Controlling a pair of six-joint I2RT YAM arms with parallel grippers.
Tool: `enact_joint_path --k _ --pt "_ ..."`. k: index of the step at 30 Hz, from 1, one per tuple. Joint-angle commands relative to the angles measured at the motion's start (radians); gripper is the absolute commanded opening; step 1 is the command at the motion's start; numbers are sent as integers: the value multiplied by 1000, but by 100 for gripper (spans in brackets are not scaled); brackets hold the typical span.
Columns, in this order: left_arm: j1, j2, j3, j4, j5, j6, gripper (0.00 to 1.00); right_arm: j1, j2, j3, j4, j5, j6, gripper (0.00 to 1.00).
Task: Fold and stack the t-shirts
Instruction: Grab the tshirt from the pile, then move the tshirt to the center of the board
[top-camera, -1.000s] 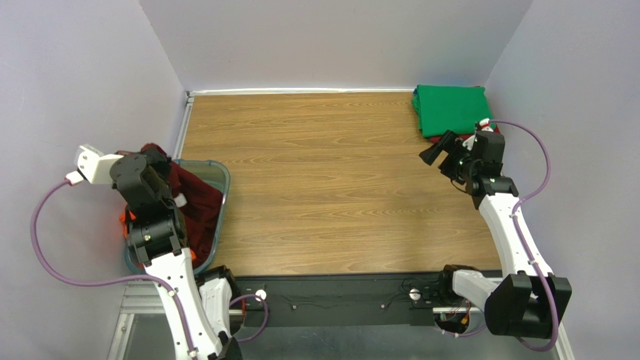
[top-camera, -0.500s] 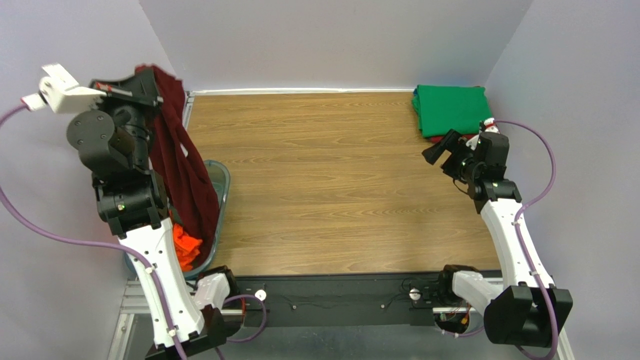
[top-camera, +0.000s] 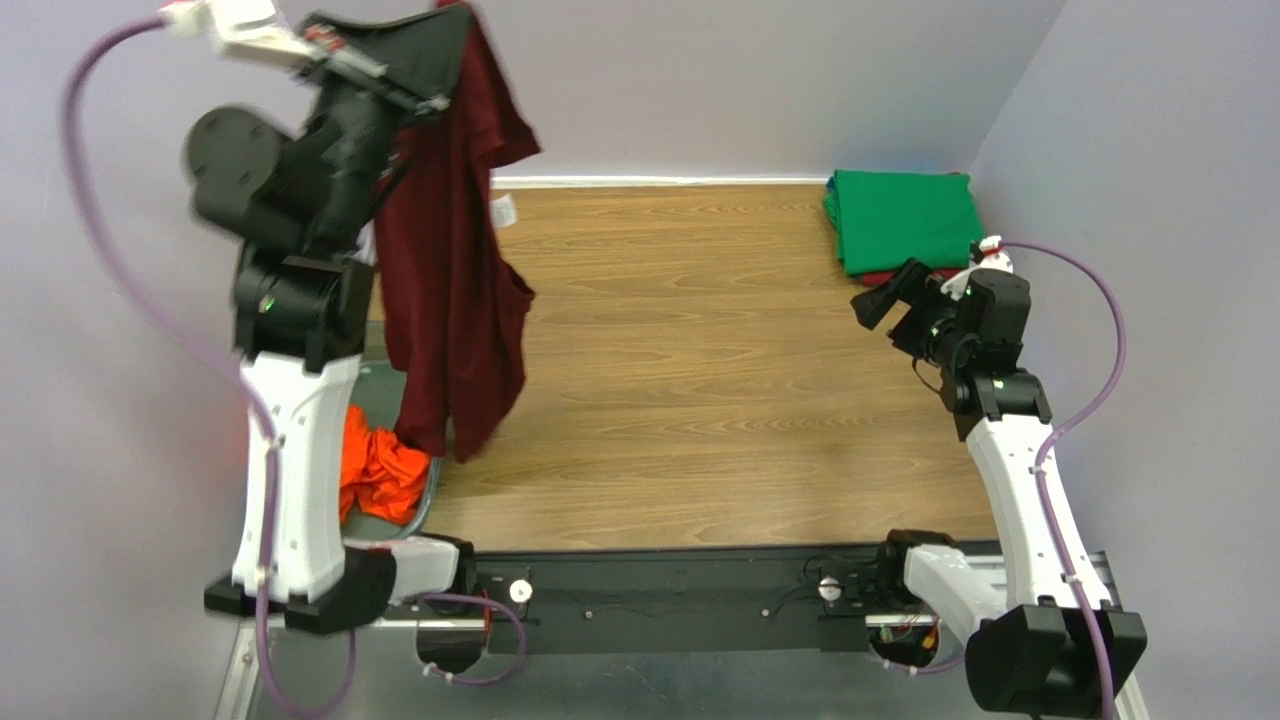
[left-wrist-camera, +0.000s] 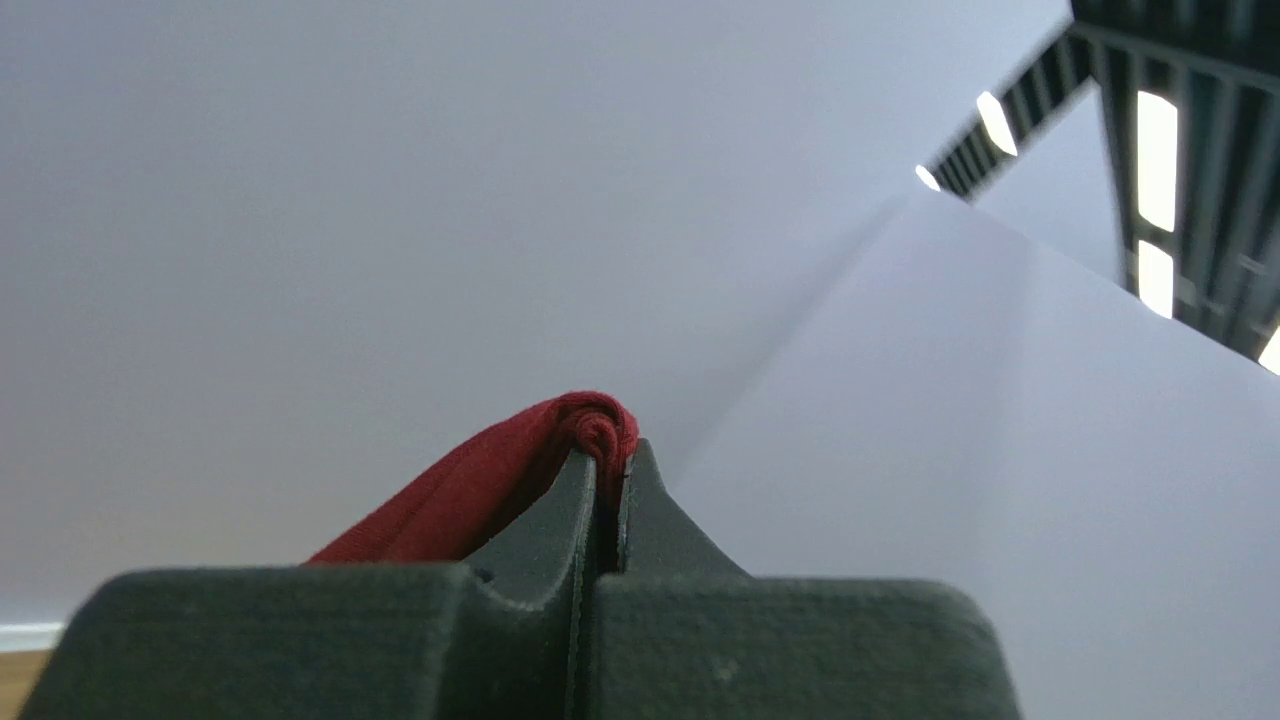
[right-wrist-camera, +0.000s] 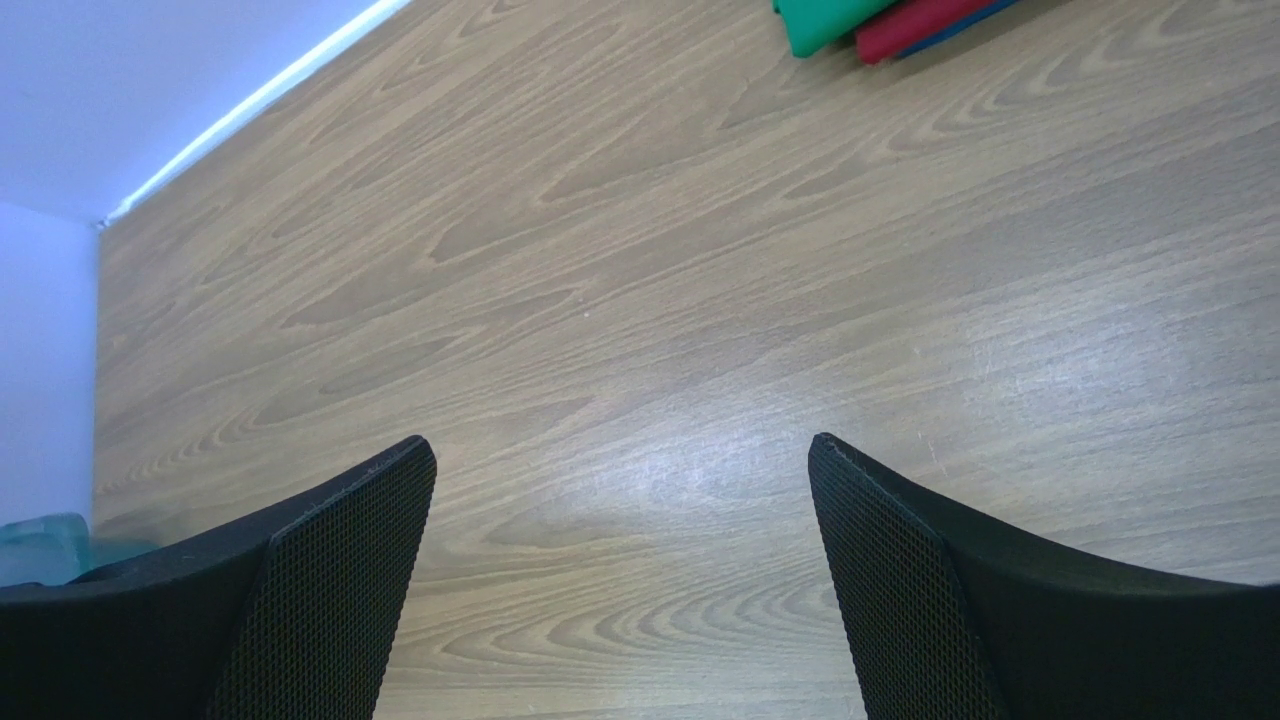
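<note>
A dark maroon t-shirt (top-camera: 451, 300) hangs full length above the table's left side, its white neck label (top-camera: 502, 213) showing. My left gripper (top-camera: 455, 18) is raised high and shut on the shirt's top edge. In the left wrist view a fold of the maroon cloth (left-wrist-camera: 496, 480) is pinched between the closed fingers of that gripper (left-wrist-camera: 616, 450). A folded green t-shirt (top-camera: 902, 218) lies on a red one (top-camera: 935, 276) at the back right. My right gripper (top-camera: 887, 300) hovers just in front of that stack, open and holding nothing (right-wrist-camera: 619, 465).
A bright orange t-shirt (top-camera: 383, 473) lies crumpled in the clear bin (top-camera: 437, 480) at the left edge, below the hanging shirt. White walls close the table on three sides. The wood tabletop (top-camera: 706, 375) lies between the arms.
My left arm has lifted the maroon t-shirt out of the bin, up and toward the back, so it now hangs free. The orange shirt is uncovered. The right arm barely moved.
</note>
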Motion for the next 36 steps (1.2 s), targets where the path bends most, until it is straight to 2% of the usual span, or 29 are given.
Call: enact_joint_path --k 1,3,4,8,17,19,21,22,24,25,26,27,28,31,33,36 --pt "-190 146 125 34 28 10 0 3 -15 25 -6 43 -16 100" --pt "-287 241 247 14 28 10 0 3 -10 22 -7 48 -16 100" --pt "-315 275 292 5 -53 167 0 3 -12 20 -7 43 -16 100" --pt "-420 408 461 0 -28 182 0 3 -12 15 -6 54 -15 100" --pt "-526 508 504 144 31 162 0 1 -29 9 -6 94 -10 100" --pt "-526 493 441 135 31 165 0 3 -32 5 -7 103 -10 100" --pt "-523 423 333 132 -36 182 0 3 -33 -1 -7 105 -9 100" --pt "-520 389 183 135 -79 185 0 1 -33 -4 -7 100 -9 100" --pt "-506 284 6 174 -214 168 0 3 -30 -9 -7 77 -12 100" --pt "-482 246 -174 190 -245 155 0 3 -29 -11 -7 65 -12 100" --pt "-463 178 -265 202 -277 136 0 3 -24 -15 -7 59 -6 100" --pt "-443 147 -353 249 -282 107 0 3 -21 -18 -7 54 8 100" --pt "-404 114 -525 277 -282 107 0 3 -17 -26 -7 44 7 100" --pt "-347 22 -800 342 -303 1 0 4 17 -29 -19 -27 -3 100" --pt "-290 -12 -931 345 -314 -31 0 6 57 -26 -39 -108 -19 100" --pt "-229 -16 -1017 353 -319 -53 0 24 82 -43 -56 -129 -24 100"
